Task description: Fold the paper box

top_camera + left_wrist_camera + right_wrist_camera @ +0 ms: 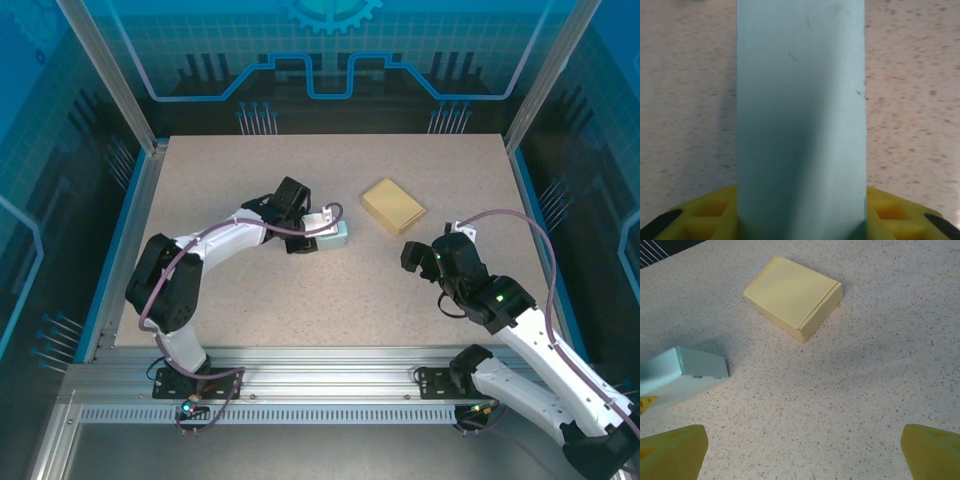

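A light-blue paper box [333, 232] lies near the middle of the table. My left gripper [316, 233] reaches it from the left. In the left wrist view the blue box [800, 110] fills the gap between the yellow fingers [705, 217], and its sides press against both of them, so the jaws are shut on it. My right gripper [420, 254] hovers over bare table to the right, open, with its yellow fingertips [670, 450] wide apart and nothing between them. From there the blue box [687, 371] lies to the upper left.
A closed, folded yellow paper box [393, 206] [792, 296] rests right of centre, between the two grippers and a little farther back. Metal frame posts and blue rails bound the speckled table [250, 170] on the left, right and near sides.
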